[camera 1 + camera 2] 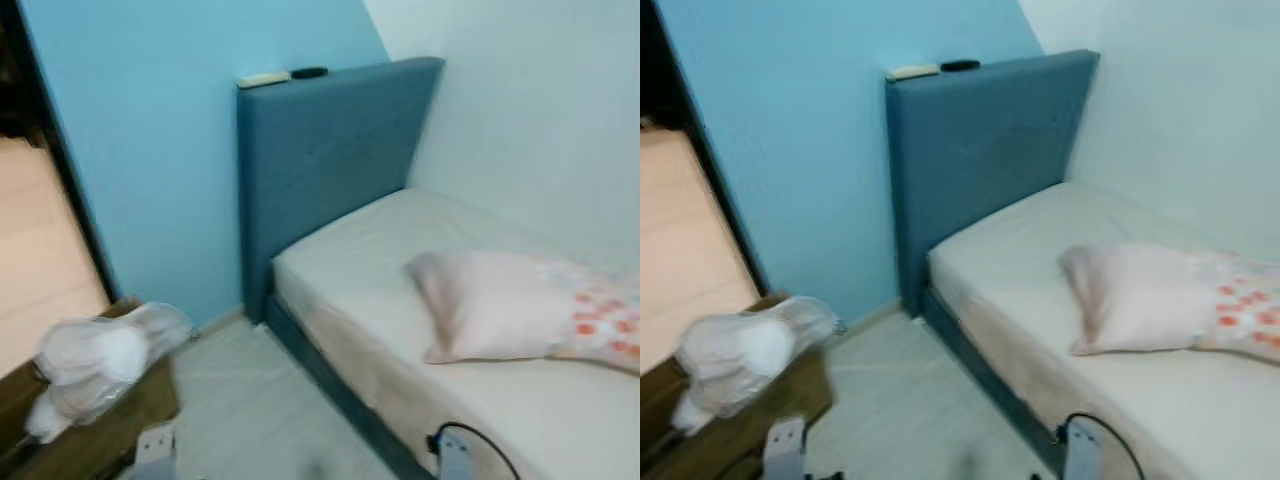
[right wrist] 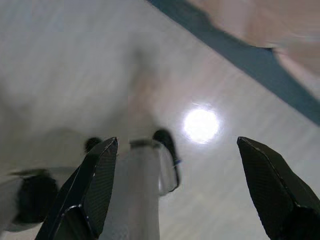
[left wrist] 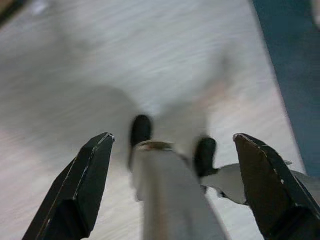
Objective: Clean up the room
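A bed (image 1: 380,330) with a bare cream mattress and a blue headboard (image 1: 330,160) stands against the white wall on the right. A pale pink pillow (image 1: 485,305) with orange flowers at one end lies on it. White plastic bags (image 1: 95,365) sit on a cardboard box (image 1: 90,435) at the lower left. My left gripper (image 3: 173,136) hangs open over the pale floor with nothing between its fingers. My right gripper (image 2: 177,141) is open too, above the floor beside the bed's blue base.
A small white object (image 1: 263,79) and a black one (image 1: 309,72) rest on top of the headboard. A doorway (image 1: 40,220) opens at the left beside the blue wall. A strip of pale floor (image 1: 260,410) runs between the cardboard box and the bed.
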Controlling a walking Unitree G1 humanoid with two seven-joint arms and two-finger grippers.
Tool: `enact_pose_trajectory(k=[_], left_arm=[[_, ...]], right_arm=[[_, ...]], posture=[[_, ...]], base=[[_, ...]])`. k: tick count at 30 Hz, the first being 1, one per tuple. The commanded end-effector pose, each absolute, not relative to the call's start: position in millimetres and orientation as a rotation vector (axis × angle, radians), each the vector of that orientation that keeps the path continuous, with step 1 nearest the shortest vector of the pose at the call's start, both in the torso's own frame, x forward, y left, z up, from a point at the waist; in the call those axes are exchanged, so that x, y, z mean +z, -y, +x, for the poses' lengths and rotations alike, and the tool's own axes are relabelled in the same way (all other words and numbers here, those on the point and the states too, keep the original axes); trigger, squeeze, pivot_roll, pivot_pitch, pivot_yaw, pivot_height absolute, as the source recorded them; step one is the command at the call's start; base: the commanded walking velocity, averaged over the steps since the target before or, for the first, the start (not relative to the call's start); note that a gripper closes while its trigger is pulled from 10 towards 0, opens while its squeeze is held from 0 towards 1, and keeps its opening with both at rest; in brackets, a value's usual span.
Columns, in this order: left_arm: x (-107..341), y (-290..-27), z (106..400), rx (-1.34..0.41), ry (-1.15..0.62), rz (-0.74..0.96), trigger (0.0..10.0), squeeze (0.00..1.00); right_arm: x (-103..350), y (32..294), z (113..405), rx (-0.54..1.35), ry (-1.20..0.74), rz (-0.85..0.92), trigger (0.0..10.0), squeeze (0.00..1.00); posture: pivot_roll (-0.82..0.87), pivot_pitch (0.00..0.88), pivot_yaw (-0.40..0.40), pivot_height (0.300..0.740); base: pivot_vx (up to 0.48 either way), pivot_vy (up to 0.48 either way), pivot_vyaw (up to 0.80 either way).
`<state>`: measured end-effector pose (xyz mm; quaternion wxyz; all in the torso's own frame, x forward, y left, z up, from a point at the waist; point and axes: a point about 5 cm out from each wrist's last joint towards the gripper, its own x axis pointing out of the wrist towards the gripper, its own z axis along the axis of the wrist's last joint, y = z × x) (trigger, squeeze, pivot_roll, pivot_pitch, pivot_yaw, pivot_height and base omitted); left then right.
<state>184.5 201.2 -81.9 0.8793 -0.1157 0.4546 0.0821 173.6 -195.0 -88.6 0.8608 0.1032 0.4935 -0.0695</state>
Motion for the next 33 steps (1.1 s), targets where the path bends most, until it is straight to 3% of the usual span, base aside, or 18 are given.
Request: enact_pose_trajectory(k=[1,4,22,33], left_arm=[[-83.3,-198.2,182.9,0.156,-0.961,-0.230,10.0,0.00],[-83.2,-198.6,183.0,0.159,-0.961,-0.221,10.0,0.00],[-82.6,-200.2,183.9,0.204,-0.947,-0.239,10.0,0.00],[-81.8,-199.7,185.9,0.204,-0.947,-0.232,10.0,0.00]], right_arm=[[-87.9,199.7,173.8,-0.154,-1.034,0.205,10.0,0.00],[-87.8,199.9,174.0,-0.153,-1.034,0.202,10.0,0.00],[-87.3,200.6,174.7,-0.147,-1.033,0.196,10.0,0.00],[-88.2,199.1,173.1,-0.126,-1.041,0.183,10.0,0.00]], posture=[[-0.03,0.000,-0.074,0.740],[-0.03,0.000,-0.074,0.740],[-0.03,0.000,-0.074,0.740],[-0.03,0.000,-0.076,0.740]], base=[[0.000,-0.480,0.00],[0.000,-0.413,0.00],[0.000,0.000,0.00],[0.283,0.000,0.00]])
